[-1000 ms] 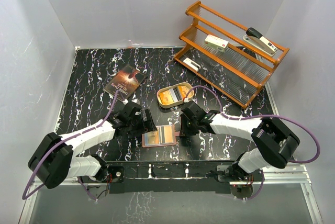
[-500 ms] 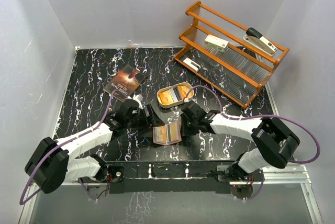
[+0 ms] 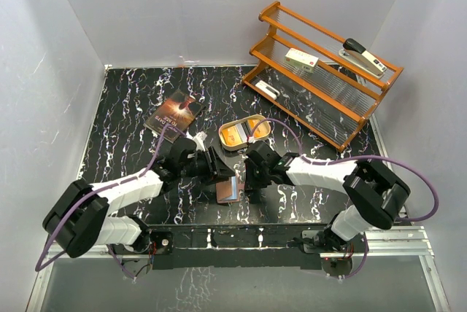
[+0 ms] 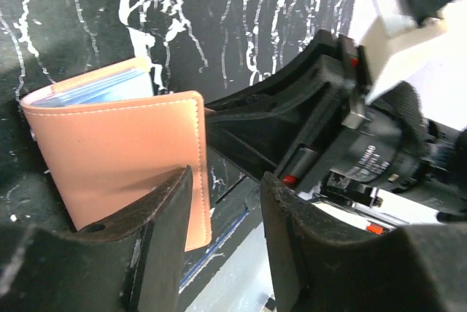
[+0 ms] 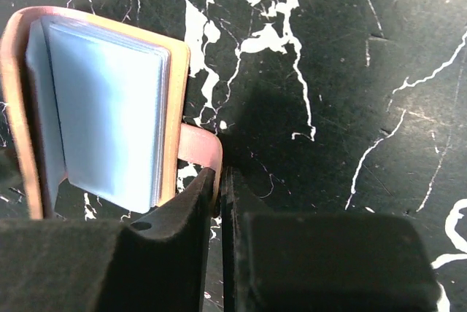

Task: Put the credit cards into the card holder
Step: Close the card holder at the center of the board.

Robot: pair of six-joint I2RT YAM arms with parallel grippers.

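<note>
The reddish-brown card holder [image 3: 228, 191] stands half-folded on the black marbled table between my two grippers. Bluish credit cards [image 5: 109, 108] sit stacked inside it, and their edges [image 4: 102, 82] peek above the leather cover [image 4: 124, 151]. My right gripper [image 5: 219, 175] is shut on the holder's snap tab [image 5: 201, 144]; in the top view it [image 3: 246, 181] sits at the holder's right side. My left gripper [image 4: 226, 203] is open, its left finger [image 4: 164, 217] against the outer cover, and only the cover's corner reaches into the gap. From above it [image 3: 221, 173] is at the holder's left.
A tan oval tin [image 3: 244, 133] with something orange inside lies just behind the holder. A dark book [image 3: 175, 113] lies at the back left. A wooden rack [image 3: 321, 100] at the back right carries a stapler [image 3: 363, 55] and a white box [image 3: 301, 60].
The card holder lay open and flat; its left half now stands folded up towards the right. My left gripper moved right against it and its jaws narrowed. The right gripper kept hold of the tab.
</note>
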